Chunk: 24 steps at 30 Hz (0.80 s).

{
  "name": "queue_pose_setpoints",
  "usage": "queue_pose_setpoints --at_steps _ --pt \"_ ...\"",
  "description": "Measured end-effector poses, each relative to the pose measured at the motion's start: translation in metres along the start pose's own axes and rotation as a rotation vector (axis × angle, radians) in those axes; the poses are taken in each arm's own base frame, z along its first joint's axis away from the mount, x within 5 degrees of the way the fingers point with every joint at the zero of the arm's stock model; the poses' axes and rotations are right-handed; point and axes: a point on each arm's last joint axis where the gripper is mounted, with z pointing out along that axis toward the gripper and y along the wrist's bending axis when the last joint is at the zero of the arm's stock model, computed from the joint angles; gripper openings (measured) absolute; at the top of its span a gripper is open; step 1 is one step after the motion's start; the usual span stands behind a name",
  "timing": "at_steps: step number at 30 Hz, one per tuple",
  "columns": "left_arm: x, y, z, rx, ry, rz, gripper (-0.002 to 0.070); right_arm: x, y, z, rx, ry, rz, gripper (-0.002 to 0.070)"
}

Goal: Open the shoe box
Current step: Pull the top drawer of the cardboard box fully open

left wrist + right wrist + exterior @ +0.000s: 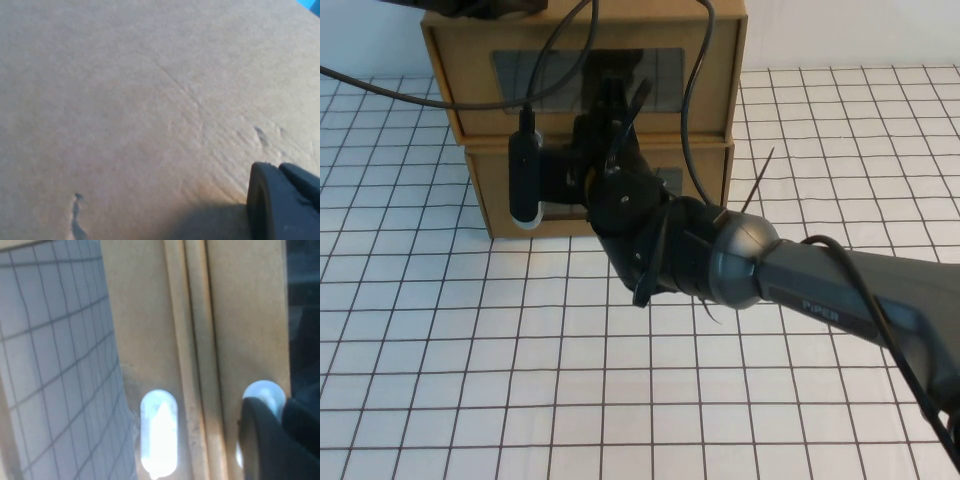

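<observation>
Two brown cardboard shoe boxes with dark front windows are stacked at the back of the table, the upper box [470, 80] on the lower box [705, 190]. My right gripper [612, 105] is against the upper box's front, just above the seam between the boxes. In the right wrist view the right gripper [282, 402] sits at that box's finger hole [262, 390], its fingers closed on the cardboard there. The lower box's finger hole [159, 432] is uncovered. My left gripper [280, 167] is shut, with nothing in it, lying against the upper box's plain top [125, 110].
The boxes stand on a white cloth with a black grid [470, 350]. My right arm [840, 290] reaches in from the right across the table's middle, with black cables [695, 90] looping in front of the boxes.
</observation>
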Motion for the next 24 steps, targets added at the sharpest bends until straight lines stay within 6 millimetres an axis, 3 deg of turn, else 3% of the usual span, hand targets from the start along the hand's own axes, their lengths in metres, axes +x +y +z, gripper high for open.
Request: queue_pose_setpoints --at_steps 4,17,24 --pt "0.000 0.000 0.000 0.004 0.002 -0.009 -0.0002 -0.003 0.002 -0.003 -0.008 0.013 0.006 0.0012" --pt "0.001 -0.002 0.000 0.018 0.010 -0.018 -0.0002 -0.010 0.005 -0.026 -0.029 0.039 -0.019 0.0008" --pt "0.001 -0.002 0.000 0.019 0.012 -0.019 -0.0002 -0.014 0.007 -0.057 -0.065 0.023 -0.028 0.0008"
